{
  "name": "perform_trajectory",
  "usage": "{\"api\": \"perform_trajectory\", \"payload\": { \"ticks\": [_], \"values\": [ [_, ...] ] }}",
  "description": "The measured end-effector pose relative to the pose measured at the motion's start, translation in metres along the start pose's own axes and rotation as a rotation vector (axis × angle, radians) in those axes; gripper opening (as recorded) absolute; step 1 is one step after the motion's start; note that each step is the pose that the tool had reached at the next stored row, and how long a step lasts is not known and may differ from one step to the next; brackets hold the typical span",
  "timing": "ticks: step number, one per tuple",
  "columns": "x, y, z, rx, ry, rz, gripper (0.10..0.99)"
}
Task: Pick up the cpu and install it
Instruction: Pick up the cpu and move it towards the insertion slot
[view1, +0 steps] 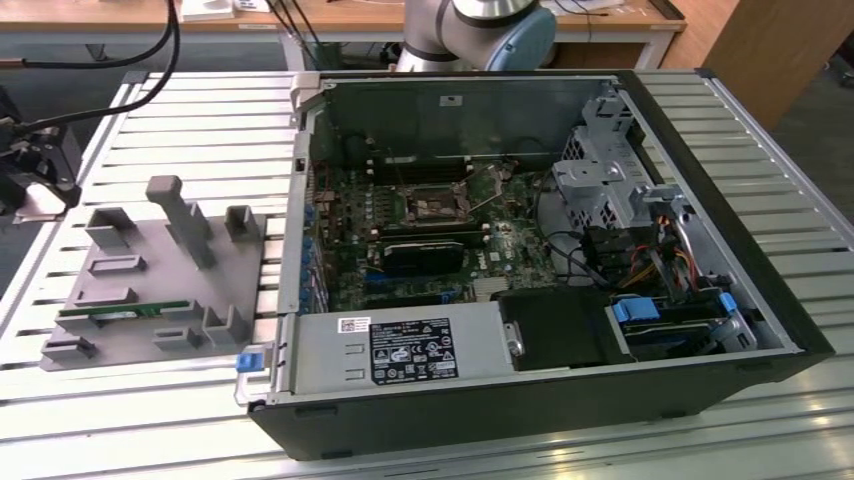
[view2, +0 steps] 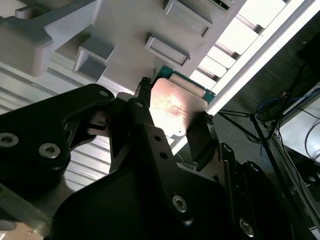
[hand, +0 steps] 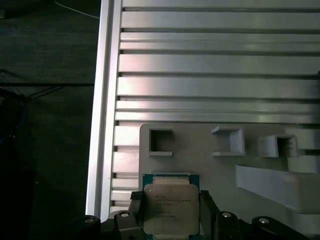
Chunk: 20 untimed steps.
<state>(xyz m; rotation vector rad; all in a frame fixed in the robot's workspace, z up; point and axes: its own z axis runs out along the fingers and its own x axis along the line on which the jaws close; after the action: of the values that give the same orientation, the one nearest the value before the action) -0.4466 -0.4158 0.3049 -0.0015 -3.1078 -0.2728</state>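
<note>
Ok, pick step: gripper (view2: 175, 102) clamped on cpu (hand: 170, 207) over grey fixture (hand: 200, 165); install prob needs chip square w/ socket (view1: 437, 207).

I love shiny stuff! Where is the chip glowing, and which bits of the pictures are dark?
Second wrist view: warm glare on the chip, claw nearly black in front, table slats washed out white. First wrist view: chip evenly lit, floor dark. Exterior view: soft even light, case inside shadowy.
</note>
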Motion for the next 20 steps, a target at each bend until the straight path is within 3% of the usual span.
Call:
{"api": "perform_trajectory", "payload": {
  "ticks": [20],
  "values": [
    [0.0005,0.0036,-0.0203,-0.026,-0.0002,-0.001,0.537]
  ]
}}
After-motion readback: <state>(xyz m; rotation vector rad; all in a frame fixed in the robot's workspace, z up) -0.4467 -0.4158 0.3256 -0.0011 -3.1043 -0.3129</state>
